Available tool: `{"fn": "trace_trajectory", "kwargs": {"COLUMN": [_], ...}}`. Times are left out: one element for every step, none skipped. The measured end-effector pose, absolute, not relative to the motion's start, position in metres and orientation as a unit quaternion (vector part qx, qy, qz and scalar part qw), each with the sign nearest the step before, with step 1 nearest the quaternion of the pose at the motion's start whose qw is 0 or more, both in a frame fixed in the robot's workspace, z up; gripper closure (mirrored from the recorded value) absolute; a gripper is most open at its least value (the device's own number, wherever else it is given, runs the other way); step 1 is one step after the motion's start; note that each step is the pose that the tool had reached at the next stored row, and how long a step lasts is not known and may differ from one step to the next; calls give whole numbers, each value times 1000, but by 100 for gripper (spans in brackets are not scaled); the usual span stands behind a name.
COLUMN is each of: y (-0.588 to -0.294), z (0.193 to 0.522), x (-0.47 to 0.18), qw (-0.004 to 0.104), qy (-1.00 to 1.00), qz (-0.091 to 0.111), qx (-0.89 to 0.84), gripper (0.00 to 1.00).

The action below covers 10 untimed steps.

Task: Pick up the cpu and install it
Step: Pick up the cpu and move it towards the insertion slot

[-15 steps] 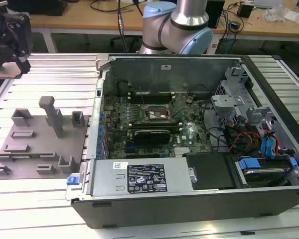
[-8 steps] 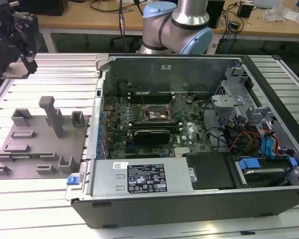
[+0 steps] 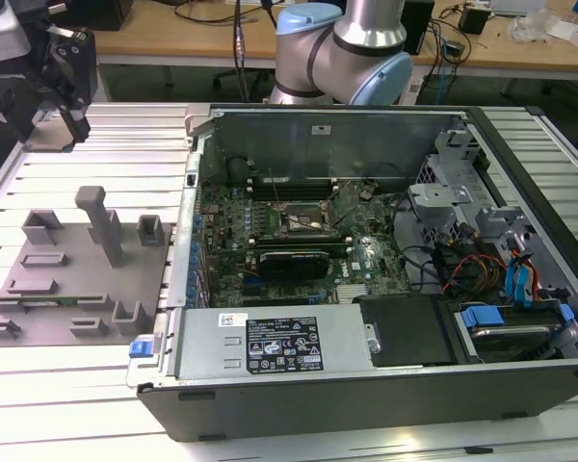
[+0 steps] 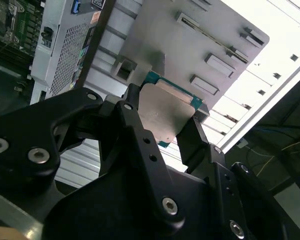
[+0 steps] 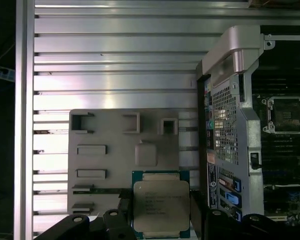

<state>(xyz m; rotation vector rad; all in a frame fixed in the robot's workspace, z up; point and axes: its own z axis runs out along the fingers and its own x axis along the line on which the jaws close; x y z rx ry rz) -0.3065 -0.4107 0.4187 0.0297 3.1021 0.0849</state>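
Observation:
The cpu point(image 5: 161, 202), a thin square chip with a silver-grey top and a green edge, sits between the black fingers of my gripper point(image 5: 161, 212), which is shut on it. The second wrist view shows the same hold, the cpu point(image 4: 167, 112) pinched at two opposite sides by the gripper point(image 4: 165, 120). In the exterior view the gripper point(image 3: 69, 115) hangs high at the far left, above the grey tray point(image 3: 67, 279). The dark metal-framed motherboard socket point(image 3: 303, 219) lies inside the open computer case, well off to the exterior view's right of the gripper, and its square frame is seen as the socket point(image 5: 285, 114).
The grey tray point(image 5: 120, 150) with upright blocks and slots rests on a ribbed aluminium table point(image 3: 77, 404). The open computer case point(image 3: 385, 385) has tall metal walls, a power supply point(image 3: 275, 342), drive cages and cables point(image 3: 482, 260). The arm's base point(image 3: 342, 48) stands behind the case.

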Motion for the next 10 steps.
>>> {"fn": "trace_trajectory", "kwargs": {"y": [-411,-411,-411,-411,-411,-411,-411,-411,-411,-411], "z": [419,419,419,419,419,419,419,419,419,419], "x": [-305,-303,-299,-297,-296,-293,-291,-290,-289,-288], "qw": [19,19,19,19,19,19,19,19,19,19], "qy": [999,999,999,999,999,999,999,999,999,999], "qz": [27,27,27,27,27,27,27,27,27,27], "qx": [10,10,10,10,10,10,10,10,10,10], "gripper": [45,45,45,45,45,45,45,45,45,45]}}
